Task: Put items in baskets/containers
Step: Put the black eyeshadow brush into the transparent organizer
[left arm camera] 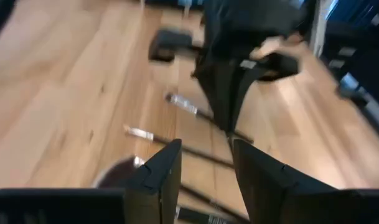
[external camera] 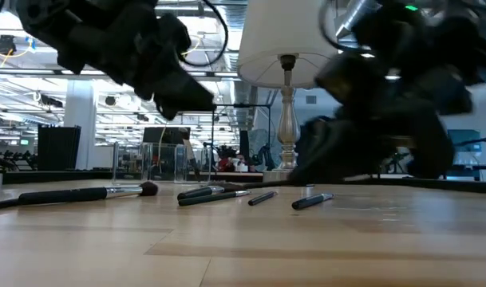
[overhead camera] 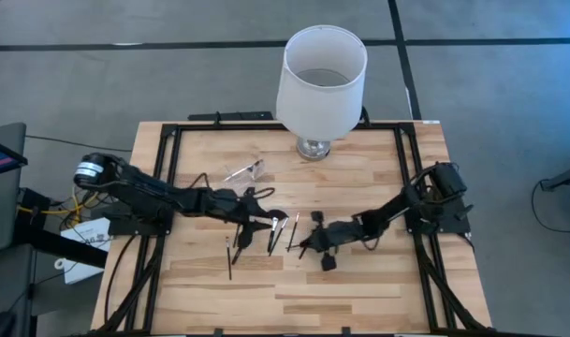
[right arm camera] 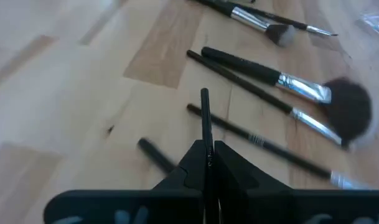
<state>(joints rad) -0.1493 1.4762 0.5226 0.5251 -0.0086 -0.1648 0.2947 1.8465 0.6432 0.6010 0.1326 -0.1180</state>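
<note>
Lampshade: a large white lampshade point(overhead camera: 322, 80) on a glass base stood at the table's point(overhead camera: 359, 290) far edge.
Pouch: the clear pouch point(overhead camera: 245, 171) lay just left of the lamp base, apart from the brushes.
Brushes: several thin makeup brushes point(overhead camera: 277, 230) lay scattered nearer the table's middle, in front of the lamp; 1 with a fan-shaped head point(right arm camera: 351, 112) lay among them.
Right gripper: the right gripper point(right arm camera: 206, 163) was low over the brushes, right of the cluster, jaws pinched closed on 1 thin dark brush point(right arm camera: 205, 121) standing out between the fingers.
Left gripper: the left gripper point(left arm camera: 205, 165) hovered above the cluster's left side, jaws parted, holding nothing.
</note>
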